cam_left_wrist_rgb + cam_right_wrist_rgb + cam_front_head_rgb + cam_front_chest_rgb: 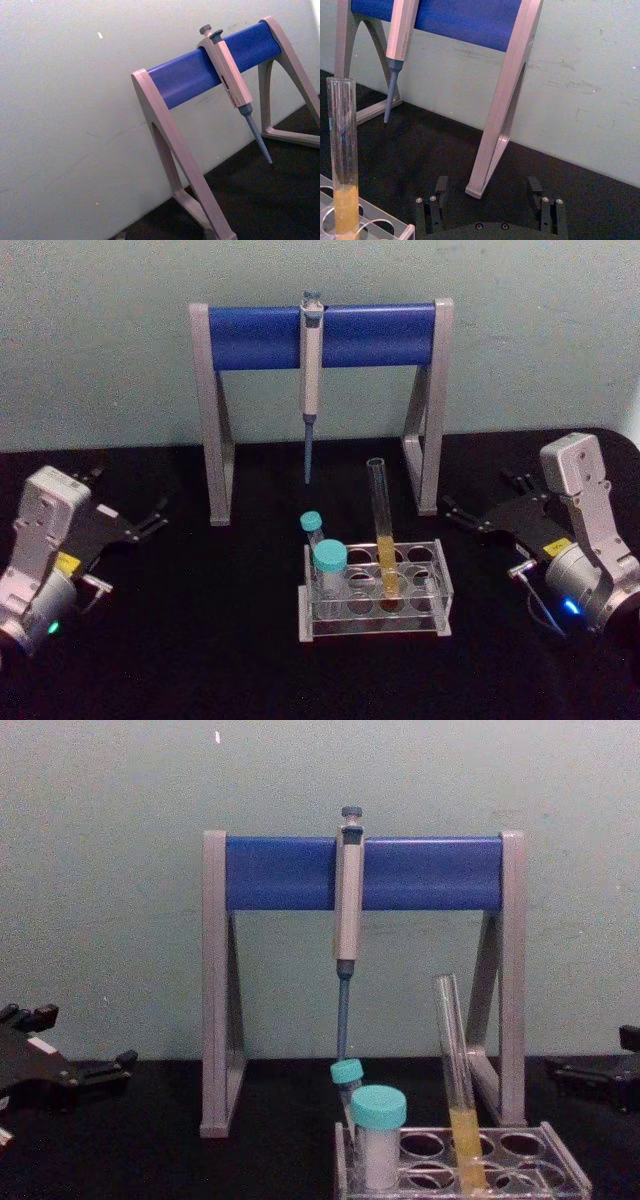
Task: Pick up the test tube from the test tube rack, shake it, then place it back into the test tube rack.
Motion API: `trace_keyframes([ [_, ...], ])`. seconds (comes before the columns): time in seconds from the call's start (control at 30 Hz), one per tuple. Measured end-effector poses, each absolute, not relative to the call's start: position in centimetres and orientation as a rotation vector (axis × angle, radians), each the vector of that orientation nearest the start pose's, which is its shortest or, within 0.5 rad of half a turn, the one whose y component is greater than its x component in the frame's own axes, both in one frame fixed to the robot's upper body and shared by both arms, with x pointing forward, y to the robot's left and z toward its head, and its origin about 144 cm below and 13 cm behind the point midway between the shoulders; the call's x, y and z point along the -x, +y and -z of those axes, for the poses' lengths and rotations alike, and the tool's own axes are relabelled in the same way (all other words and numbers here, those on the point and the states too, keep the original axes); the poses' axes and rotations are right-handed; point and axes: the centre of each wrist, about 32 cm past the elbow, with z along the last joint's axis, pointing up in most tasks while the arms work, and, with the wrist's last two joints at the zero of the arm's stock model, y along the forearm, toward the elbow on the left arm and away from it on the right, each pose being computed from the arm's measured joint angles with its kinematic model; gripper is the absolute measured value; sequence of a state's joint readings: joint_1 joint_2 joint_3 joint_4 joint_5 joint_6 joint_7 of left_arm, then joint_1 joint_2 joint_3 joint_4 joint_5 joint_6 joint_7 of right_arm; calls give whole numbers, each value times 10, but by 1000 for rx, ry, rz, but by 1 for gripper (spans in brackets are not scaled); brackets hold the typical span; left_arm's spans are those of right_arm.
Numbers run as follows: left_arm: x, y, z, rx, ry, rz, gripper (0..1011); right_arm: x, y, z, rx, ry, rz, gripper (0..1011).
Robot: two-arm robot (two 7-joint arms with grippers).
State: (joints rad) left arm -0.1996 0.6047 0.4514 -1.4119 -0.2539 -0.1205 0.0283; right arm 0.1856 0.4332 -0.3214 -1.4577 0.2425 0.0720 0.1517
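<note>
At the back of the black table [200, 640] we see a tall pipette stand [320, 335], its grey legs planted well apart and a blue bar spanning the top. A single grey pipette [310, 380] hangs upright from the middle of that bar, its thin blue tip pointing down and ending above the tabletop. In front of the stand we find two short tubes with teal screw caps [328, 558], one just behind the other, the front one upright and the rear one leaning. A pale green wall [100, 340] closes the scene behind.
</note>
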Motion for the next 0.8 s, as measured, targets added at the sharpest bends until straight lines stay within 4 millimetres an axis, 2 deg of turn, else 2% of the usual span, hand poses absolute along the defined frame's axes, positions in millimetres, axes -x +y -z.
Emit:
trace_keyframes([
  [0.8,-489,310,-1140,-304,-285,-1248,1001,-498,-275,-1157,260,-86,1174,1000],
])
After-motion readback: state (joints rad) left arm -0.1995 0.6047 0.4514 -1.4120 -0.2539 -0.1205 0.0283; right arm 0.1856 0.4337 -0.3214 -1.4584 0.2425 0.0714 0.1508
